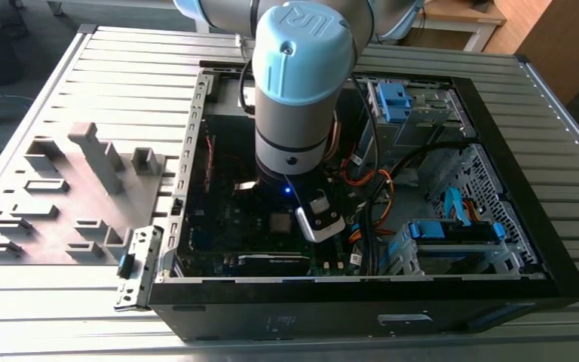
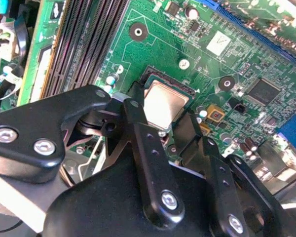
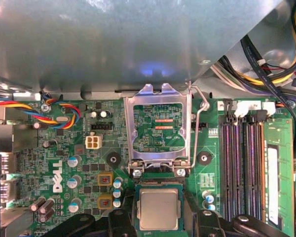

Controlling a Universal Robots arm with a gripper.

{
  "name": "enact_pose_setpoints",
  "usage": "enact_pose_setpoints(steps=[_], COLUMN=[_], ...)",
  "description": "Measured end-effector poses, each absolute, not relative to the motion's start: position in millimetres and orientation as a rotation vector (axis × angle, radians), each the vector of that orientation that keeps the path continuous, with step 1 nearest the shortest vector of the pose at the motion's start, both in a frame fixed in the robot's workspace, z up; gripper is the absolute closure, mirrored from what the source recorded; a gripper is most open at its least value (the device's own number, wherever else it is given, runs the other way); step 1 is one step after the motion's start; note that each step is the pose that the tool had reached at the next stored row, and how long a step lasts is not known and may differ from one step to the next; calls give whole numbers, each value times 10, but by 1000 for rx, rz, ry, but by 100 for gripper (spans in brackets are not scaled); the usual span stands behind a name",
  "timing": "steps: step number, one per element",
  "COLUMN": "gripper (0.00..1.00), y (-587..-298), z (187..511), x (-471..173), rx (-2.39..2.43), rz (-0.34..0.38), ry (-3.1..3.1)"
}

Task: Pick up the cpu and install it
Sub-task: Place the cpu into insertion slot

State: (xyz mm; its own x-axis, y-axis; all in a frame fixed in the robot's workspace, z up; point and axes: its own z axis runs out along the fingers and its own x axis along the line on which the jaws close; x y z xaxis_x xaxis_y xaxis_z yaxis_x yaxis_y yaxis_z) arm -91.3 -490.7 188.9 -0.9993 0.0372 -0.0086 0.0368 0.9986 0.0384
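Note:
The cpu [image 3: 159, 207] is a small square chip with a silver-grey metal top. It is held flat just over the motherboard socket, also seen in the second wrist view as the cpu [image 2: 165, 103]. My gripper [image 3: 160, 220] is closed on it, with one black finger [image 3: 121, 219] on each side of the chip, against its edges. In the second wrist view the gripper [image 2: 162, 114] holds the chip the same way. The socket's metal load plate [image 3: 158, 123] stands flipped open beside the cpu. In the exterior view the arm [image 1: 300, 90] reaches down into the open computer case [image 1: 531, 249].
Memory slots [image 3: 241, 168] run close along one side of the socket, with the socket lever [image 3: 197, 128] between them. Cable bundles [image 3: 266, 64] and drive cages [image 1: 451, 241] crowd the case. A grey fixture plate [image 1: 68, 196] lies on the table at the exterior view's left.

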Motion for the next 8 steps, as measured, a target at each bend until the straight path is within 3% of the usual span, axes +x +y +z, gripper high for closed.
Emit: enact_pose_setpoints(steps=[8], gripper=[53], y=[-4906], z=[1880], x=[-895], rx=[58], rz=[60], ry=[3131])
